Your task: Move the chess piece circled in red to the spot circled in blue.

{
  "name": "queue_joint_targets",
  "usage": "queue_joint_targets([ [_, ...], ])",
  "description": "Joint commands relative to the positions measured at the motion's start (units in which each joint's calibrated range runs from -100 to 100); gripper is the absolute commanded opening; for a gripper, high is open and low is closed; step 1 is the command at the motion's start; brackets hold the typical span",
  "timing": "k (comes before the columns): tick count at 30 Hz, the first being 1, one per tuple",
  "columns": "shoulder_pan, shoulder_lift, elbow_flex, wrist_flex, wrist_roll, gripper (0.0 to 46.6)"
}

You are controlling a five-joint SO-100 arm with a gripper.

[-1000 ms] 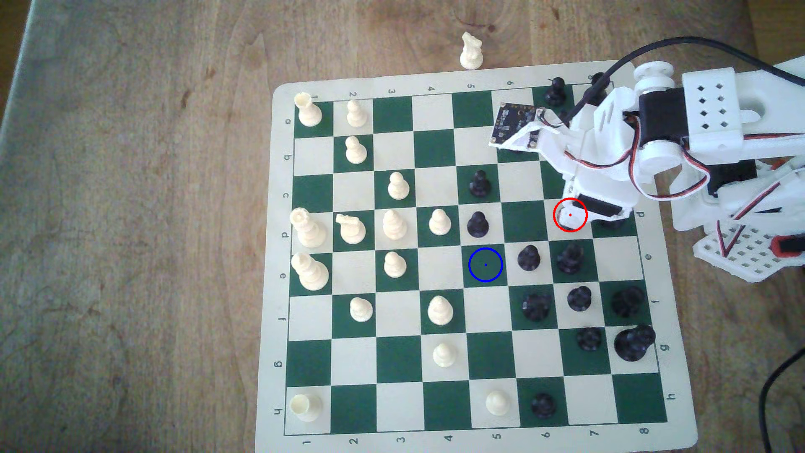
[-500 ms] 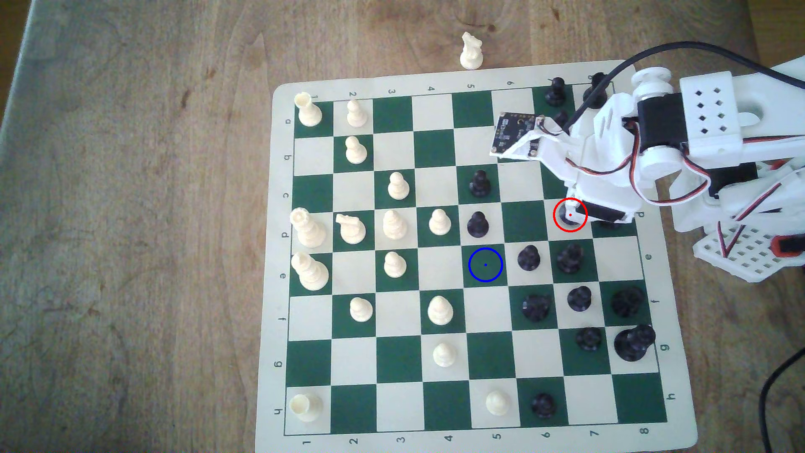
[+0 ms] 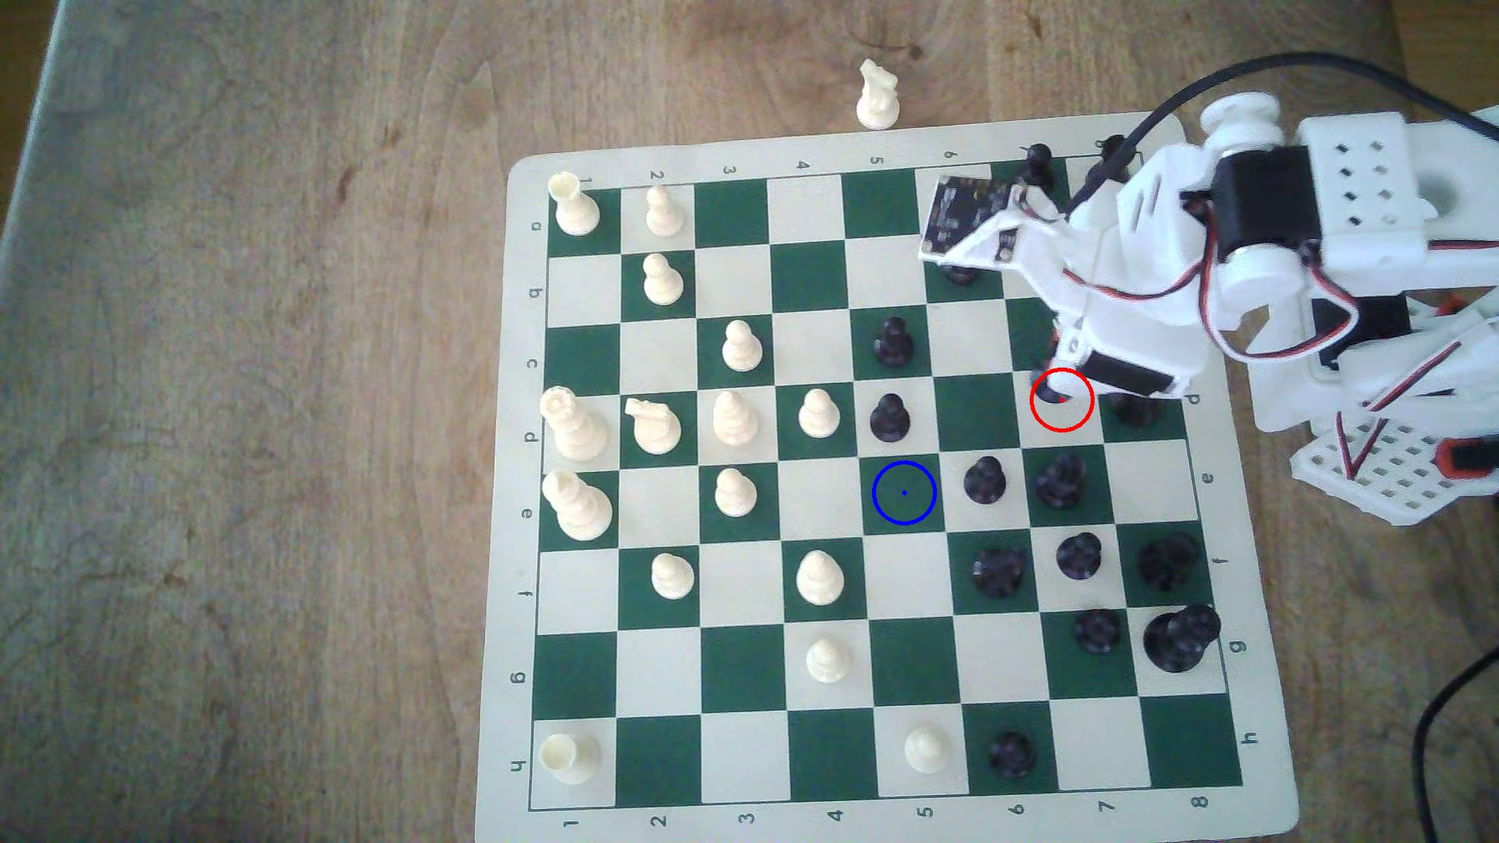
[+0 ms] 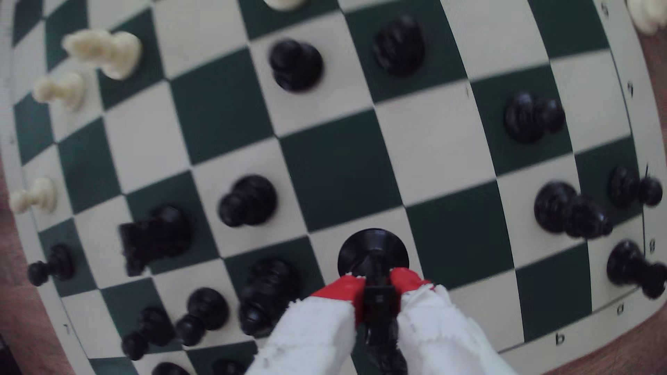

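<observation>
At the red-ringed cream square, near the exterior view's right edge of the board [image 3: 519, 486], the end effector [image 3: 1054, 389] is reaching down from the white arm, and just a dark sliver of the chess piece [image 3: 1048, 392] is peeking out beneath it there. The wrist view is giving what the exterior view is hiding: the end effector [image 4: 375, 283] is clamping its two red-tipped fingers [image 4: 341, 290] on the upper part of the chess piece [image 4: 373, 248], whose round base is facing the camera over a cream square; whether the base is touching the board cannot be told. The spot [image 3: 904, 492], a dark green square ringed in blue, is lying unoccupied, one row down and two columns toward the exterior view's left. A white knight [image 3: 877, 96] is standing off the board on the wooden counter [image 3: 243, 405].
</observation>
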Motion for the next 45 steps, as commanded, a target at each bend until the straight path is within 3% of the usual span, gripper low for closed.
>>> queue_joint_targets([
  [1, -2.5, -0.9, -9.5, -0.9, 0.0, 0.3],
  [15, -7.7, 21.3, -25.2, -8.1, 0.0, 0.3],
  [28, -11.3, 37.6, -30.9, -11.3, -0.1, 0.3],
  [45, -11.0, 44.8, -35.5, -13.1, -0.1, 0.3],
])
